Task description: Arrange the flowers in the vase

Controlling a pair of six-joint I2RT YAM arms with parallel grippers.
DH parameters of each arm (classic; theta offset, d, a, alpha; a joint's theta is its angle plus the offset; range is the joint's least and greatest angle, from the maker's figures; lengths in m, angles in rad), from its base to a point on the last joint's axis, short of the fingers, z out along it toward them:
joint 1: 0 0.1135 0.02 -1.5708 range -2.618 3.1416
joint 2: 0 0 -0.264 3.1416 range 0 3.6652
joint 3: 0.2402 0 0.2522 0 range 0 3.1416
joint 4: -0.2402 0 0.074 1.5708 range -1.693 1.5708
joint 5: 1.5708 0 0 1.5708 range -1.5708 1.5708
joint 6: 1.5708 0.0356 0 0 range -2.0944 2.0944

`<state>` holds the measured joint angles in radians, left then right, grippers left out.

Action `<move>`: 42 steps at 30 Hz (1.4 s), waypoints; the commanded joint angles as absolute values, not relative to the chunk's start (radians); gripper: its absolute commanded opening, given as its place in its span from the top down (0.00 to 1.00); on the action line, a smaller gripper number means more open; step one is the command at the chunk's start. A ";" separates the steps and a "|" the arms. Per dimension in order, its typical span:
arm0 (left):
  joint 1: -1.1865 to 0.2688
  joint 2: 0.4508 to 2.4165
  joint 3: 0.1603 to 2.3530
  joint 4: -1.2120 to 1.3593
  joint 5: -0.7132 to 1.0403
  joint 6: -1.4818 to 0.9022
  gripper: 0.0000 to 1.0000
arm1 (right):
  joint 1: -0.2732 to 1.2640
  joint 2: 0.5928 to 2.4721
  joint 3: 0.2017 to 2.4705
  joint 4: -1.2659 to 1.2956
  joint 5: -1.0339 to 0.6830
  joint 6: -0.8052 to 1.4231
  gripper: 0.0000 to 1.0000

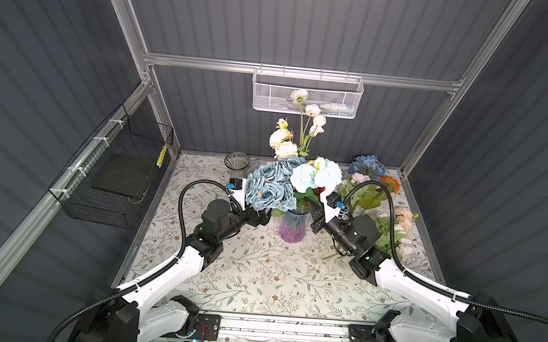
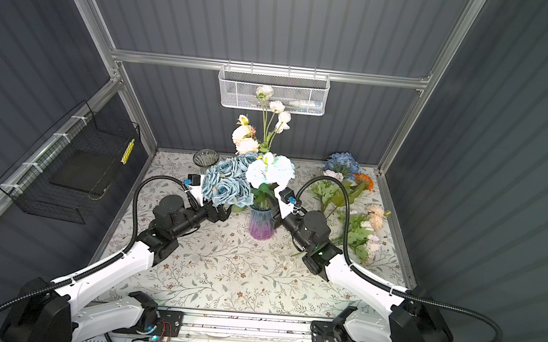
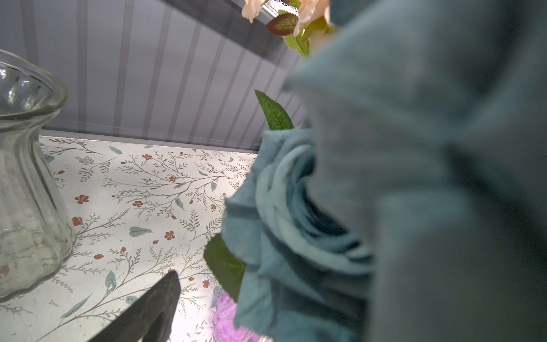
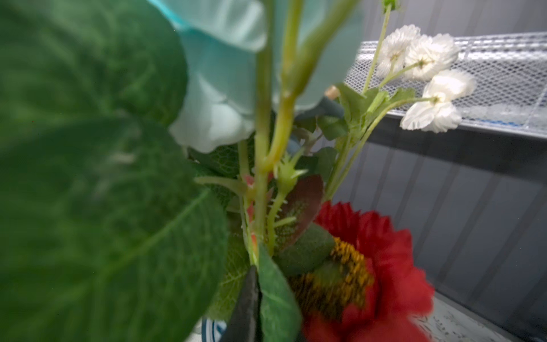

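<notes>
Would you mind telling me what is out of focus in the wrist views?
Left wrist view: the near blue rose is blurred, the clear vase sharp. Right wrist view: the big leaf is soft, the white blooms clearer.

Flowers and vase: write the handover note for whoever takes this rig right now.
Left end effector: open, raised beside the tinted vase, level with the dusty-blue roses; contact unclear.
Right end effector: among the stems at the vase mouth; leaves hide its jaws.
Done: roses, aqua blooms, cream blooms, white puffs and a red daisy stand in the vase.
To do: blue hydrangea, orange daisy and peach sprays lie on the tablecloth, right side.
Clear vase at the back stands empty.
</notes>
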<state>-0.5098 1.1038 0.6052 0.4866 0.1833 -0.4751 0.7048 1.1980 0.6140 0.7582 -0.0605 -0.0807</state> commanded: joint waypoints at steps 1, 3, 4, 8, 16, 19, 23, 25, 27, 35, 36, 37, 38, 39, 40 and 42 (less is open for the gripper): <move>-0.512 1.107 0.626 0.482 0.183 -0.459 0.01 | 0.706 1.186 0.574 0.752 -0.042 -0.040 0.86; -0.512 1.107 0.631 0.481 0.187 -0.462 0.01 | 0.706 1.175 0.564 0.751 -0.037 -0.037 0.83; -0.512 1.106 0.633 0.478 0.186 -0.462 0.01 | 0.706 1.167 0.562 0.749 -0.035 -0.038 0.81; -0.512 1.092 0.632 0.465 0.171 -0.465 0.01 | 0.706 1.126 0.562 0.721 -0.027 -0.053 0.69; -0.511 1.040 0.592 0.441 0.089 -0.508 0.01 | 0.706 0.960 0.510 0.638 0.058 -0.097 0.50; -0.511 1.003 0.567 0.398 0.081 -0.521 0.00 | 0.705 0.910 0.468 0.602 0.092 -0.094 0.44; -0.511 0.932 0.524 0.316 0.036 -0.535 0.01 | 0.705 0.873 0.422 0.555 0.070 -0.048 0.34; -0.511 0.902 0.512 0.270 0.001 -0.536 0.01 | 0.705 0.871 0.409 0.541 0.050 -0.024 0.29; -0.511 0.883 0.500 0.232 -0.049 -0.540 0.01 | 0.705 0.878 0.395 0.542 0.029 0.002 0.25; -0.511 0.949 0.486 0.202 -0.185 -0.621 0.01 | 0.758 1.105 0.327 0.851 -0.002 0.064 0.13; -0.509 0.961 0.488 0.213 -0.183 -0.622 0.01 | 0.768 1.158 0.331 0.897 0.008 0.057 0.12; -0.509 0.975 0.493 0.224 -0.181 -0.621 0.01 | 0.777 1.210 0.338 0.947 0.017 0.052 0.12; -0.509 0.986 0.499 0.231 -0.177 -0.620 0.01 | 0.782 1.263 0.346 1.002 0.025 0.052 0.11; -0.508 0.992 0.504 0.234 -0.177 -0.615 0.01 | 0.785 1.307 0.351 1.058 0.037 0.051 0.11; -0.508 0.997 0.509 0.237 -0.176 -0.609 0.00 | 0.787 1.361 0.355 1.128 0.047 0.046 0.11; -0.506 0.997 0.509 0.242 -0.178 -0.600 0.00 | 0.788 1.457 0.371 1.260 0.066 0.032 0.10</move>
